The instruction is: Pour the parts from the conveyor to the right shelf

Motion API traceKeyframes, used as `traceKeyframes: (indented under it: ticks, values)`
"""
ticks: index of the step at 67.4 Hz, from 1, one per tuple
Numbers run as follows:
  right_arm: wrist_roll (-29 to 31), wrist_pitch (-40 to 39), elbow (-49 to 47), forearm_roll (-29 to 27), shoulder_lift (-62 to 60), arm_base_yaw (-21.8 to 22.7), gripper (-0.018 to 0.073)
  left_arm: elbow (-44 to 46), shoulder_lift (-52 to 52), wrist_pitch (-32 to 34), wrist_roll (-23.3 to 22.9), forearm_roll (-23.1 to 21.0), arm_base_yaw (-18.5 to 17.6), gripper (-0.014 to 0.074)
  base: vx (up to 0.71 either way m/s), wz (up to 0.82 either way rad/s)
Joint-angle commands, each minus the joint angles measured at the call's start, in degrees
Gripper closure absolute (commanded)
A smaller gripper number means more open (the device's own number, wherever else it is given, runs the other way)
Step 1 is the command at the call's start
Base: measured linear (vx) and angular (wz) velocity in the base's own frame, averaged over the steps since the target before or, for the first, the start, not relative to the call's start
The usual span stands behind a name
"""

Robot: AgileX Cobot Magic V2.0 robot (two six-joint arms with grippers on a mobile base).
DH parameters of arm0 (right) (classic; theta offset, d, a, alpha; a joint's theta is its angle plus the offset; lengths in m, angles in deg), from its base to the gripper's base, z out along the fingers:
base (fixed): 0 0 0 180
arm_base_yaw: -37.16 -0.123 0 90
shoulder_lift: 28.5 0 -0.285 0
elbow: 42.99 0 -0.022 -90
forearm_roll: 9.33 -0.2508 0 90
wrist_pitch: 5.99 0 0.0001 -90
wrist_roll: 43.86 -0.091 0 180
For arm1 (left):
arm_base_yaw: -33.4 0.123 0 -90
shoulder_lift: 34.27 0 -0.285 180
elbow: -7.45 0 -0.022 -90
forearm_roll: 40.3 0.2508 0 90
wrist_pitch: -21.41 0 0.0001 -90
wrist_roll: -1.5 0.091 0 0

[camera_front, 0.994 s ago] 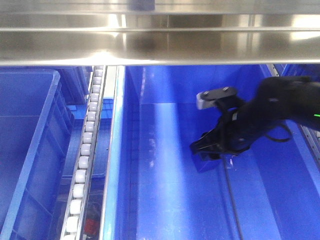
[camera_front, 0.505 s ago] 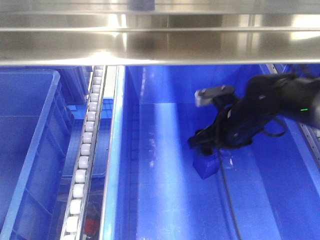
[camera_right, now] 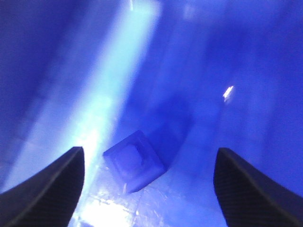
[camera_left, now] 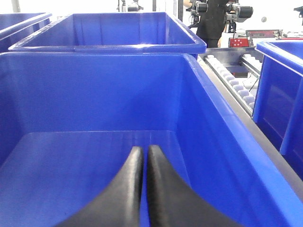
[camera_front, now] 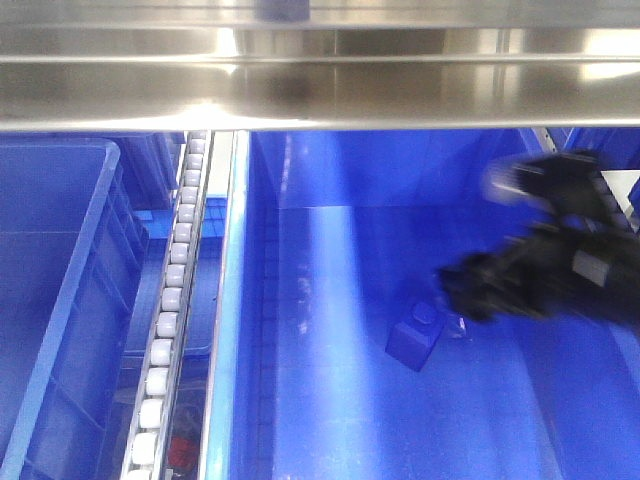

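The part, a small blue brick with one round stud (camera_front: pixel 415 335), lies free on the floor of a deep blue bin (camera_front: pixel 330 420) on the right shelf (camera_front: pixel 320 95). My right gripper (camera_front: pixel 462 288), blurred by motion, hangs just right of and above the brick. In the right wrist view the brick (camera_right: pixel 135 161) sits tilted below the open right gripper (camera_right: pixel 150 156), touching neither finger. My left gripper (camera_left: pixel 143 150) is shut with nothing in it, over the inside of another blue bin (camera_left: pixel 94 94). The conveyor is in view.
A track of white rollers (camera_front: pixel 175 290) runs between the brick's bin and a second blue bin (camera_front: pixel 60 300) at the left. The steel shelf beam crosses overhead. In the left wrist view, further bins (camera_left: pixel 279 85) and a roller track (camera_left: pixel 232 78) stand to the right.
My right gripper has let go of the brick and pulled away to the right. The brick dropped to the bin floor and now lies there free.
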Motion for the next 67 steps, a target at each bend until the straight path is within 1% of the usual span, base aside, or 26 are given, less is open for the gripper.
traceKeyframes:
  ticks: [1,20,37,46,51,54,58,67]
  values:
    - [0.3,-5.3,2.1,0.2,-7.3,0.1,0.0017,1.5,-0.3,4.1,-0.4,-0.4,-0.1,0.0603,0.00,0.00]
    - [0.3,-5.2,10.8,0.2,-26.3,0.1,0.0017,1.5,-0.3,4.1,-0.4,-0.4,-0.1,0.0603,0.00,0.00]
    - [0.3,-2.1,17.5,0.3,-48.8,0.1,0.0017,1.5,-0.3,4.1,-0.4,-0.4,-0.1,0.0603,0.00,0.00]
    - [0.3,-0.7,19.9,1.3,-59.1,0.1,0.0017,1.5,-0.3,4.1,-0.4,-0.4,-0.1,0.0603,0.00,0.00]
    - [0.3,-0.2,21.1,3.7,-64.0,0.1,0.0017,1.5,-0.3,4.1,-0.4,-0.4,-0.1,0.0603,0.00,0.00]
    - [0.3,-0.2,22.2,5.1,-65.7,0.2,0.0017,1.5,-0.3,4.1,-0.4,-0.4,-0.1,0.0603,0.00,0.00]
    - [0.0,0.4,23.2,6.4,-65.1,0.2,0.0017,1.5,-0.3,4.1,-0.4,-0.4,-0.1,0.0603,0.00,0.00]
    - [-0.2,-0.2,23.2,6.1,-64.2,0.2,0.0030,1.5,-0.3,4.1,-0.4,-0.4,-0.1,0.0603,0.00,0.00]
